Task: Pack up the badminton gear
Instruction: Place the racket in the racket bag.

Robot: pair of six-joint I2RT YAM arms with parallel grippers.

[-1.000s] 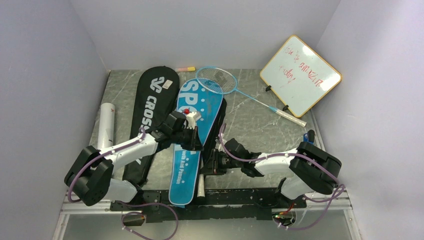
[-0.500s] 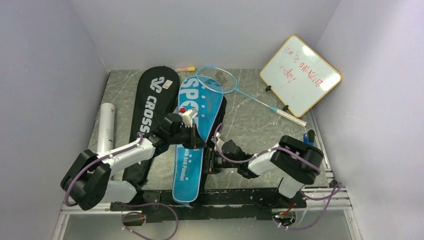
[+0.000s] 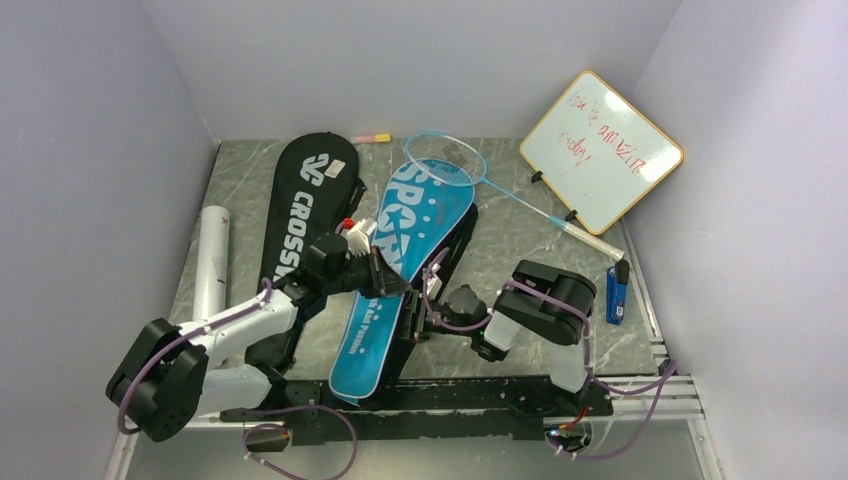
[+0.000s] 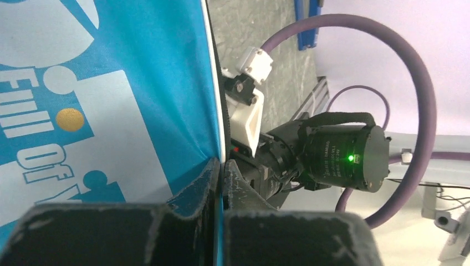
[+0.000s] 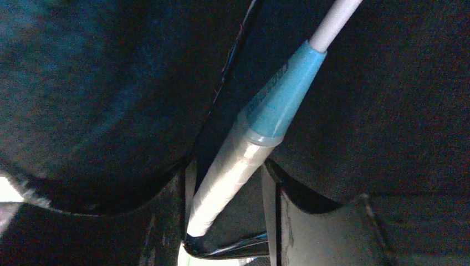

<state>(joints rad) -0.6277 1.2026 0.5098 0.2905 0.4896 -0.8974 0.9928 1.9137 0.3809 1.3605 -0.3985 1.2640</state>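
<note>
Pinching the limp fabric edge of the blue bag point(image 4: 111, 83) mid-table, my left gripper point(image 4: 220, 177) is pressed together. My right gripper point(image 5: 227, 221) straddles the light, stiff racket handle point(image 5: 233, 160) inside the bag. It is not clamped. Jaws at the wrapped grip.

The left arm point(image 3: 245, 318) and right arm point(image 3: 545, 300) wore white shells, black joints and looping purple cables, one black motor point(image 4: 343, 158) glowing green.

blue bag point(image 3: 365, 340): white lettering and dots. black bag point(image 3: 300, 205): white lettering. racket point(image 3: 447, 160): light-blue frame. whiteboard point(image 3: 600, 150): orange rim, red writing. surface point(image 3: 510, 250): grey, marbled. tube point(image 3: 212, 255): white.
</note>
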